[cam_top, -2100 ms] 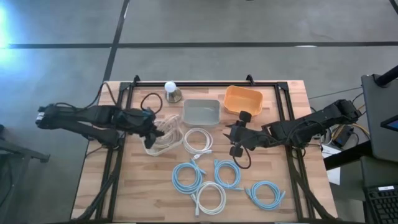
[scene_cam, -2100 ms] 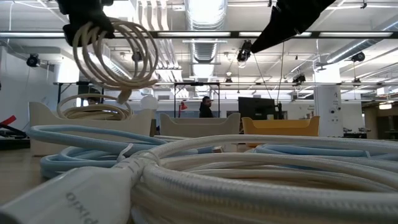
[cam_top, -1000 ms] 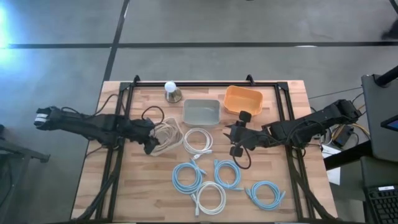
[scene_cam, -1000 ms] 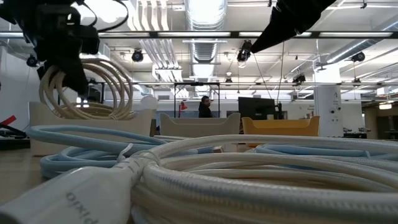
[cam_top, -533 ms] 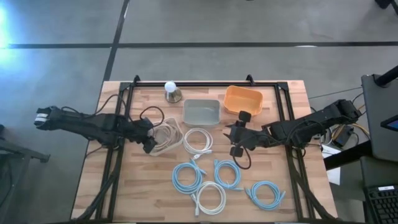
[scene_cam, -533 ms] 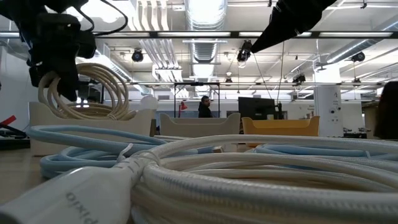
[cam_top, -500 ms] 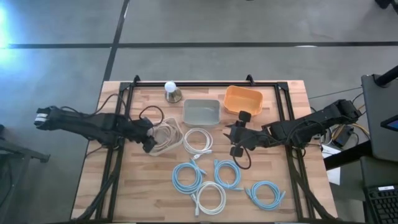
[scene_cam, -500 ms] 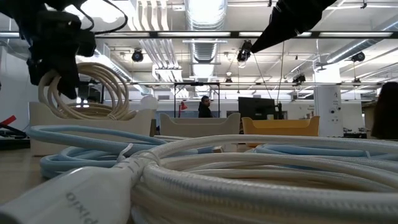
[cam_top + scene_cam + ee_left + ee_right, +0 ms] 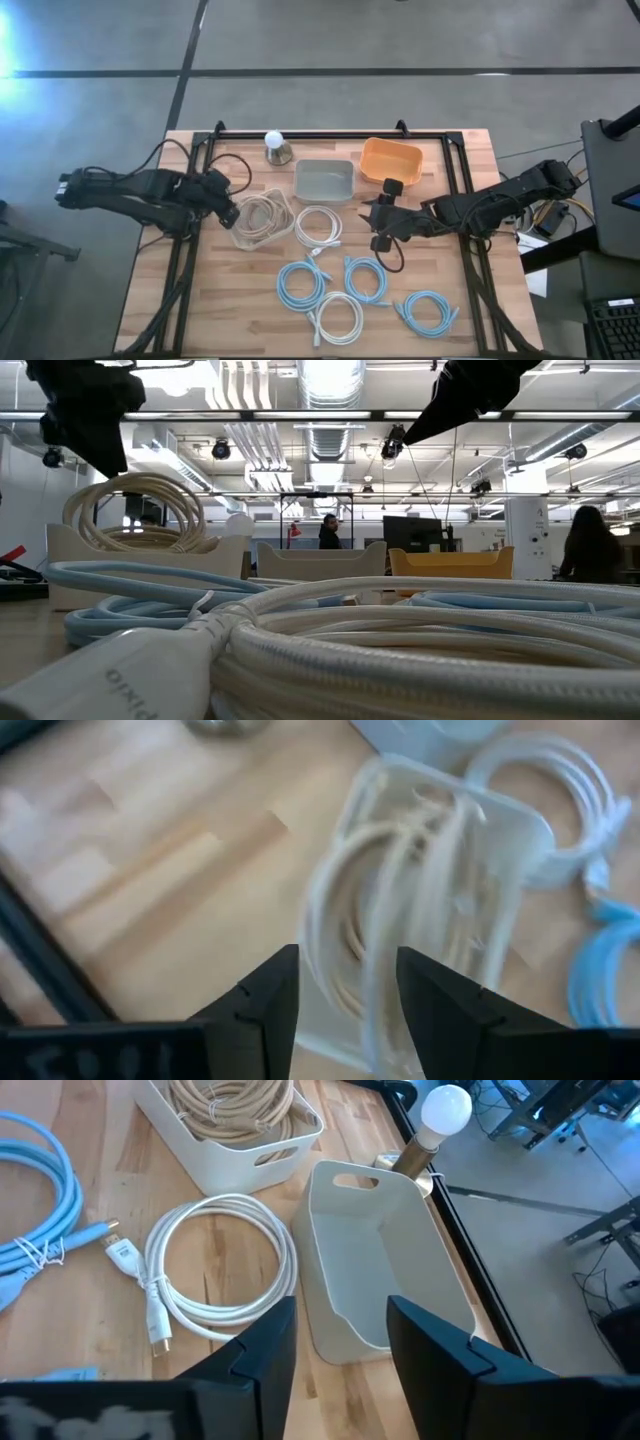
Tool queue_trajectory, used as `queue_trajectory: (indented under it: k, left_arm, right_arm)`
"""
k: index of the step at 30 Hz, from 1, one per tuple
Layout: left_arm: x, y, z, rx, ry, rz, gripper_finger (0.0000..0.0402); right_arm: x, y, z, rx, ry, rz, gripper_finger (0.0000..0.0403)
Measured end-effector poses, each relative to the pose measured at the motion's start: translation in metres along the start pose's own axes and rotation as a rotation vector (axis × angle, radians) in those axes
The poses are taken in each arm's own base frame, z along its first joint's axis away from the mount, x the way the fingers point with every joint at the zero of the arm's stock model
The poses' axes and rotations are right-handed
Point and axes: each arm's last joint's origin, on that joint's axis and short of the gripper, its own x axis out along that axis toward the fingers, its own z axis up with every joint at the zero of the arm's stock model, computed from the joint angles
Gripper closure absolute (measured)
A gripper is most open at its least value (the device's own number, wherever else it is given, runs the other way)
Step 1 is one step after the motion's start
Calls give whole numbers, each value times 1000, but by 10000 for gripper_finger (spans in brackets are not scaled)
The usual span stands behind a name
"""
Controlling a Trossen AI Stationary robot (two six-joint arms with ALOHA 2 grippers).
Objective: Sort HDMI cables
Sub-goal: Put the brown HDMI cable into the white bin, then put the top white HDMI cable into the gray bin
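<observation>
My left gripper point(image 9: 226, 206) is open and empty, just left of and above the white bin point(image 9: 243, 236). The bin holds several beige HDMI cable coils point(image 9: 262, 217); the top coil point(image 9: 135, 510) stands up out of the bin in the low view, below the gripper point(image 9: 85, 415). The left wrist view shows the bin and coils point(image 9: 420, 890) beyond the open fingers point(image 9: 345, 995). A white coil point(image 9: 318, 226), three light blue coils point(image 9: 300, 284) point(image 9: 365, 279) point(image 9: 428, 311) and another white coil point(image 9: 338, 319) lie on the table. My right gripper point(image 9: 381, 226) hovers open and empty right of the middle.
A grey bin point(image 9: 325, 181) and an orange bin point(image 9: 390, 161) stand at the far middle, and a bulb on a stand point(image 9: 275, 148) stands to their left. The right wrist view shows the grey bin point(image 9: 375, 1250) and the white coil point(image 9: 220, 1270). A black frame point(image 9: 330, 132) rims the table.
My left gripper has lowered a beige coil into the white bin, let go of it, then risen and drawn back toward the table's far left. The coil now rests in the bin, leaning up above its rim. My right arm has kept still.
</observation>
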Motion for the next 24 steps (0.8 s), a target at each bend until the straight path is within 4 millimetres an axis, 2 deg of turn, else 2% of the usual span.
queue_trajectory:
  k: [5, 14, 21, 24]
  left_arm:
    - [3, -4, 8, 34, -136, 75, 241]
    - [12, -33, 29, 194, -271, 28, 241]
    - [11, -57, 48, 293, -400, -80, 241]
    - [17, -61, 48, 316, -389, -87, 241]
  right_arm:
    - [0, 0, 0, 1, 0, 0, 246]
    - [3, 3, 1, 25, -7, 5, 245]
    - [39, 28, -2, -80, 2, 33, 215]
    - [59, 38, 0, -76, 37, 131, 200]
